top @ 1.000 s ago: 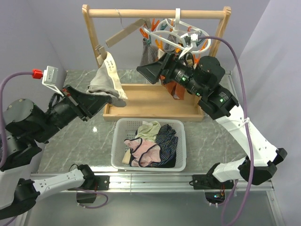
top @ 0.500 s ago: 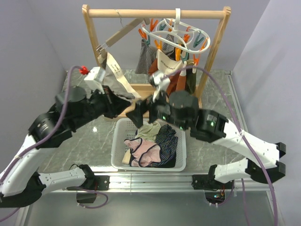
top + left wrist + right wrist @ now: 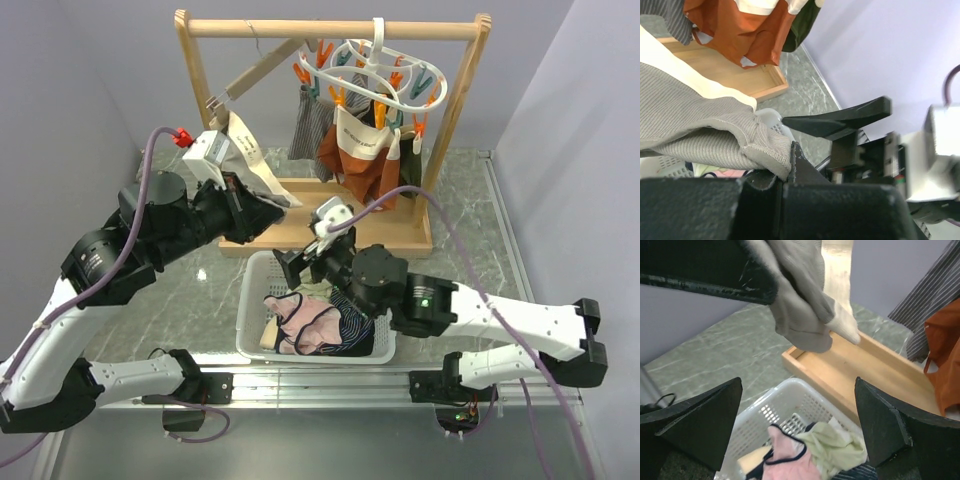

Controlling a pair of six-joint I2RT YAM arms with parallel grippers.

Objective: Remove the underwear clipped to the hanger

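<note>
our left gripper (image 3: 262, 212), clamped on the taupe brief (image 3: 250, 170), has swung toward the basket (image 3: 252, 300); our right gripper (image 3: 288, 268), jaws apart, has dropped there empty. release next.

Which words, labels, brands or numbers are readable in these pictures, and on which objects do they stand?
Printed band on the cream underwear clipped to the hanger: dark marks, too small to read.
Band of the taupe-grey underwear held by the left gripper: faint marks, too blurred to read.
No other text is visible.
</note>
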